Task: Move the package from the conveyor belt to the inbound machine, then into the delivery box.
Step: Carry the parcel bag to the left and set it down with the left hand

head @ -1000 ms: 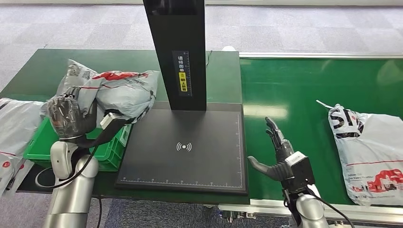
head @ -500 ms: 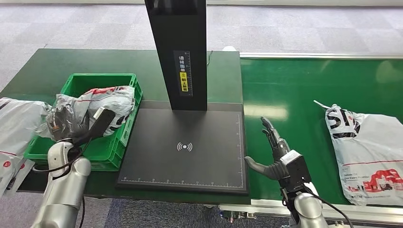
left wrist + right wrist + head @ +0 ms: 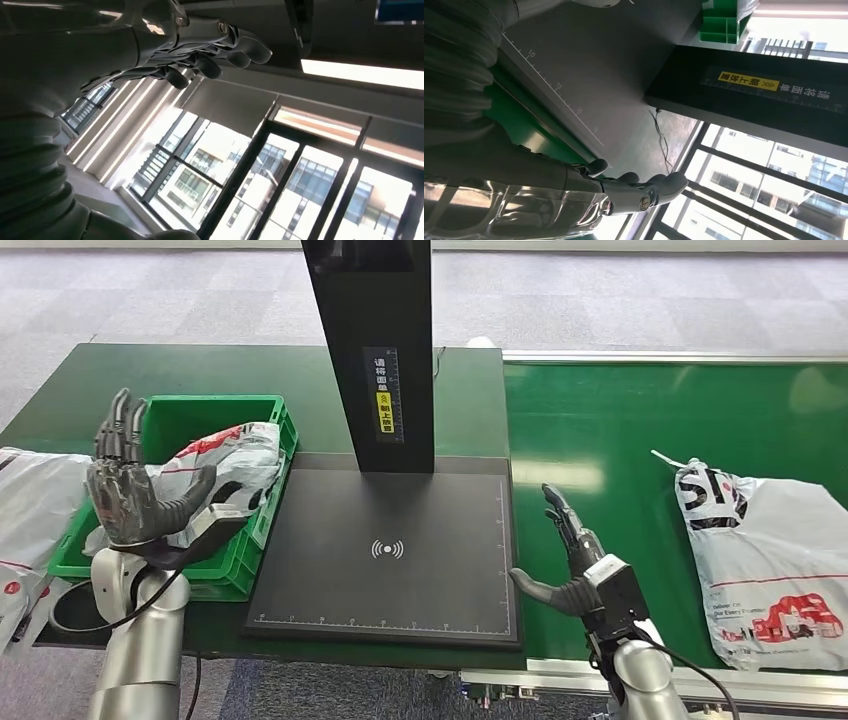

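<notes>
We see the package [image 3: 225,455] lying in the green delivery box [image 3: 262,515] at the left end of the bench [image 3: 470,400], slumped against the box's right wall with its top riding above the rim. Our left hand [image 3: 125,490] hangs just left of it and nearer to us, fingers spread and pointing up, holding nothing; our right hand [image 3: 572,558] is likewise open and empty, poised over the near edge of the conveyor belt [image 3: 620,430], just right of the inbound machine [image 3: 390,540]. We judge the main risk to be the left hand: it sits so close to the loose plastic that a careless pull-away could snag the bag and drag it up over the rim, or knock the light box along the bench. A second package [image 3: 775,560] waits at the right of the belt; if we reach early, it may sit awkwardly far to our right, and its slack, slippery film could fold out of a shallow grasp.
</notes>
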